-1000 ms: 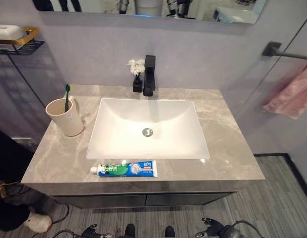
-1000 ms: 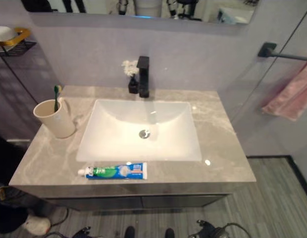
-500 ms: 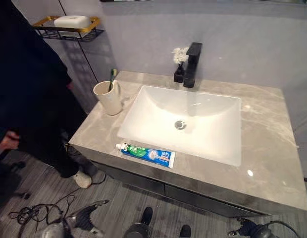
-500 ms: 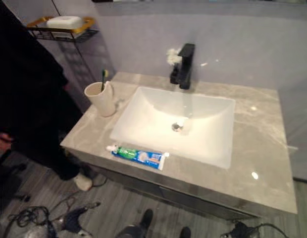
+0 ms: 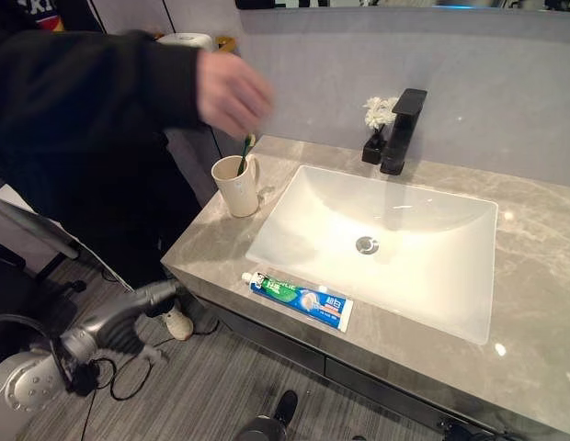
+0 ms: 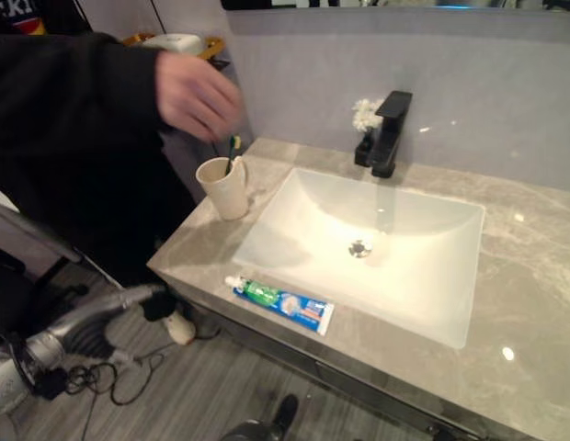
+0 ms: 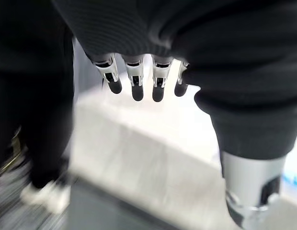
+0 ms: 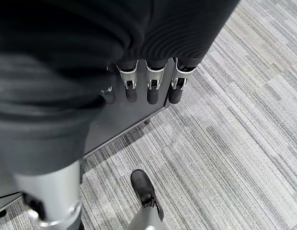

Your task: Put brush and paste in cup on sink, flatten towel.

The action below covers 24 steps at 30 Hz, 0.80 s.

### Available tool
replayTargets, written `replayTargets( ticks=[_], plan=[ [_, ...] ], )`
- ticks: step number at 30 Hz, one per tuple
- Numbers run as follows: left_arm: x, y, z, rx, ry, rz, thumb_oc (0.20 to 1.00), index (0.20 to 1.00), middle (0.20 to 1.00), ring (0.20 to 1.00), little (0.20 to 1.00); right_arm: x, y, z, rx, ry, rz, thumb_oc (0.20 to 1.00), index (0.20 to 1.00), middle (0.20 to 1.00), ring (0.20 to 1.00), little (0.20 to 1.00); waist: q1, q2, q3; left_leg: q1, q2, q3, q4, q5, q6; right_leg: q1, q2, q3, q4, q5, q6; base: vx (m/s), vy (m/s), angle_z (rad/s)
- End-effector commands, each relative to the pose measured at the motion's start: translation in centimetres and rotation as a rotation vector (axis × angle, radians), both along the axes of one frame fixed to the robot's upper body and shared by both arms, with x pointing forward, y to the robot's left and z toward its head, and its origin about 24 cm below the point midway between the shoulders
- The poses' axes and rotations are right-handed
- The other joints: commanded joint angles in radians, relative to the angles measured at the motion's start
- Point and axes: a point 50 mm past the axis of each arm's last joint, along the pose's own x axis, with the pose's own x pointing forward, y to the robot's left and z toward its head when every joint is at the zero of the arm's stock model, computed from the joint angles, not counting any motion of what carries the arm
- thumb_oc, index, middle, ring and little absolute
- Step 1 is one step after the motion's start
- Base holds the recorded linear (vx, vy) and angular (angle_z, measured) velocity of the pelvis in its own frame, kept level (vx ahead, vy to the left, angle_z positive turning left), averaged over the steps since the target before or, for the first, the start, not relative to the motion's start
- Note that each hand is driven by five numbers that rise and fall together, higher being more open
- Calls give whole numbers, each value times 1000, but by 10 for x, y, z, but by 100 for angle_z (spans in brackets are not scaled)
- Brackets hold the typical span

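Toothbrush (image 5: 246, 150) is already standing in the cup (image 5: 237, 186) at 10 o'clock of the basin (image 5: 377, 248), with a person's hand (image 5: 232, 92) reaching over it. Toothpaste tube (image 5: 299, 298) lies on the counter's front edge at 7 o'clock. Left hand (image 7: 139, 76) is rising beside the counter and right hand (image 8: 148, 81) hangs low, both holding nothing. I'd guess the paste goes next.

A person's bare hand (image 5: 232, 90), coming out of a black sleeve (image 5: 83, 87), hovers right over the beige cup (image 5: 237, 185) with the green-headed toothbrush (image 5: 245, 150) in it, blocking the way down into the cup. The blue-and-green toothpaste tube (image 5: 299, 298) lies on the front strip of the grey marble counter (image 5: 542, 220), open from above. A black faucet (image 5: 396, 131) stands behind the white rectangular basin (image 5: 386, 243), by a small vase of white flowers (image 5: 376, 120).
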Motion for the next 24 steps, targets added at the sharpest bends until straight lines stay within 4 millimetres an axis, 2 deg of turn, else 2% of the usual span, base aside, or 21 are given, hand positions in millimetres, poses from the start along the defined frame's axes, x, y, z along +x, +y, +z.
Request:
replayTargets(
  ticks=[1, 8, 10, 14, 21, 22, 23, 24],
  plan=[
    [10, -2, 27, -96, -155, 20, 1000, 1000, 1000, 1000, 1000, 14, 12, -1, 50, -37, -1, 1000, 1000, 1000, 1000, 1000, -20, -64, -12, -19, -56, 58, 3, 6, 9, -30, -56, 75, 15, 46, 49, 23, 4, -6],
    [19, -1, 39, -106, -214, 22, 1000, 1000, 1000, 1000, 1000, -3, 11, -5, 60, 4, -45, 1000, 1000, 1000, 1000, 1000, -59, -74, -15, -19, -45, 106, 3, -11, 12, -49, -59, 131, 4, 62, 56, 18, 17, -19],
    [21, 2, 46, -72, -222, 16, 1000, 1000, 1000, 1000, 1000, -15, 10, -7, 63, 33, -68, 1000, 1000, 1000, 1000, 1000, -72, -77, -18, -23, -39, 126, 3, -16, 11, -62, -61, 150, 2, 71, 59, 14, 17, -40],
    [24, 9, 50, -60, -224, 39, 1000, 1000, 1000, 1000, 1000, -25, 10, -8, 77, 47, -98, 1000, 1000, 1000, 1000, 1000, -87, -81, -20, -28, -35, 138, 3, -21, 13, -78, -64, 167, -1, 78, 63, 19, 26, -23],
    [24, 9, 47, -89, -193, 33, 1000, 1000, 1000, 1000, 1000, -27, 12, -9, 90, 41, -128, 1000, 1000, 1000, 1000, 1000, -102, -80, -10, -54, -33, 173, 3, -23, 17, -125, -74, 206, -1, 97, 75, -20, 34, -18],
    [24, 9, 45, -90, -182, 34, 906, 906, 906, 906, 906, -26, 12, -9, 92, 38, -131, 1000, 1000, 1000, 1000, 1000, -105, -80, -6, -60, -33, 178, 3, -23, 17, -135, -76, 213, -1, 102, 78, -49, 49, -16],
    [24, 5, 42, -87, -165, 17, 846, 846, 846, 846, 846, -23, 13, -9, 92, 30, -132, 1000, 1000, 1000, 1000, 1000, -108, -77, -3, -77, -31, 192, 3, -22, 18, -160, -80, 227, -1, 111, 82, -49, 48, -24],
    [24, 5, 42, -88, -165, 16, 865, 865, 865, 865, 865, -23, 13, -9, 91, 30, -132, 1000, 1000, 1000, 1000, 1000, -104, -77, -6, -81, -31, 195, 3, -22, 18, -165, -80, 230, -1, 113, 82, -59, 70, -36]
  ],
)
